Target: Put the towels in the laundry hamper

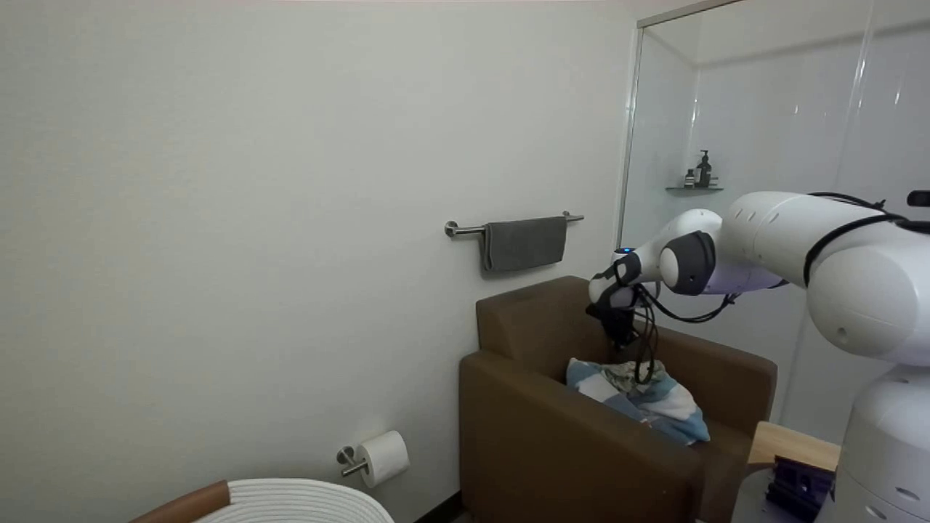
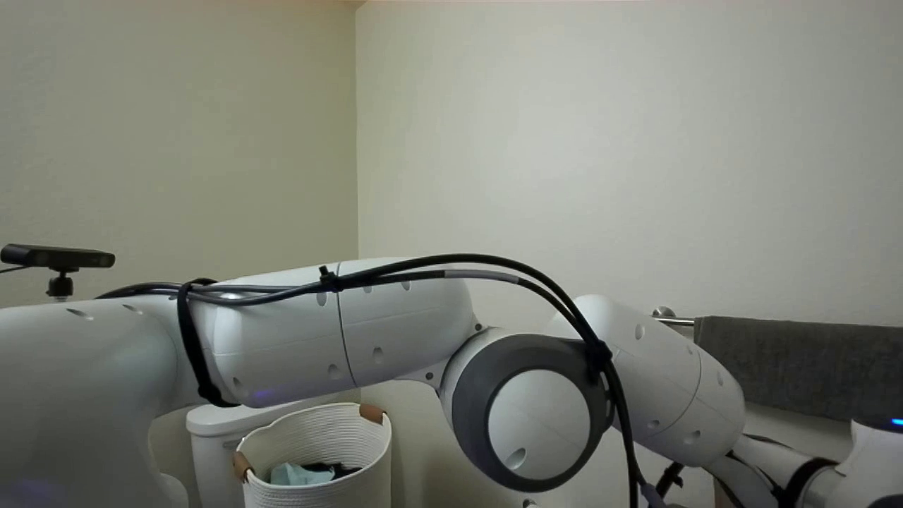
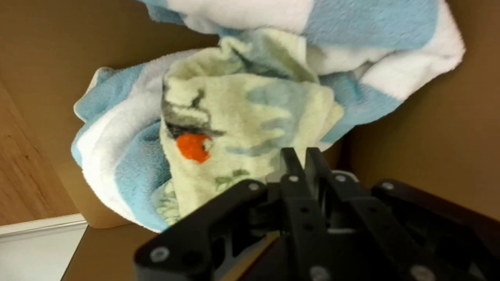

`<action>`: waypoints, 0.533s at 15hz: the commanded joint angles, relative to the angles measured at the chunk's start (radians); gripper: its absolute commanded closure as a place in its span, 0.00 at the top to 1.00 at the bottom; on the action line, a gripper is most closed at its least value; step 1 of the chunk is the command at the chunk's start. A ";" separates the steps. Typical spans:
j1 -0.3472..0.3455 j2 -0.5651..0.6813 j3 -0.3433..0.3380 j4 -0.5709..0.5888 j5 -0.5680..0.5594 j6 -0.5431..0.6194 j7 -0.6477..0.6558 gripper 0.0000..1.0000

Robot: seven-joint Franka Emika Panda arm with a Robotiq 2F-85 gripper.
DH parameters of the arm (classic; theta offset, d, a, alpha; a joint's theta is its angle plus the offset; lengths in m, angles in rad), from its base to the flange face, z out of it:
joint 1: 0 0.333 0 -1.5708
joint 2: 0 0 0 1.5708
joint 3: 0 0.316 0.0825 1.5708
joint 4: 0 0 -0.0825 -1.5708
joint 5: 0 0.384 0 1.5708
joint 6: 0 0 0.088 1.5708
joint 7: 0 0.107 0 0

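Observation:
A blue-and-white striped towel (image 1: pixel 676 407) lies crumpled on the armchair seat. Folded on top of it is a small pale greenish towel (image 3: pixel 242 113) with an orange patch. My gripper (image 3: pixel 300 151) hangs over the pale towel's edge, its fingertips drawn nearly together and no cloth visible between them. In an exterior view the gripper (image 1: pixel 621 338) is above the towels; contact with them cannot be told. A dark grey towel (image 1: pixel 527 243) drapes over the wall bar. The white laundry hamper (image 2: pixel 317 437) with brown handles holds light-blue cloth (image 2: pixel 303 474) and something dark; its rim (image 1: pixel 305 501) also shows.
The brown armchair (image 1: pixel 567 443) has arms and a back rising around the towels. A toilet roll (image 1: pixel 383 459) juts from the wall between chair and hamper. Behind the hamper stands a white tank (image 2: pixel 211 430). Loose cables (image 1: pixel 647 341) dangle beside the gripper.

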 commanded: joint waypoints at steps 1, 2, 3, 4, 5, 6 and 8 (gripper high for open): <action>0.043 -0.078 0.022 -0.062 -0.010 -0.062 -0.046 0.11; 0.066 -0.090 0.008 -0.077 -0.020 -0.071 -0.026 0.10; 0.082 -0.091 -0.003 -0.075 -0.026 -0.076 -0.014 0.08; 0.087 -0.086 -0.003 -0.076 -0.022 -0.072 -0.011 0.08; 0.092 -0.074 -0.009 -0.070 -0.020 -0.058 -0.006 0.33; 0.089 -0.051 -0.016 -0.058 -0.016 -0.033 0.006 0.33; 0.074 -0.009 -0.034 -0.017 -0.008 -0.078 0.037 0.39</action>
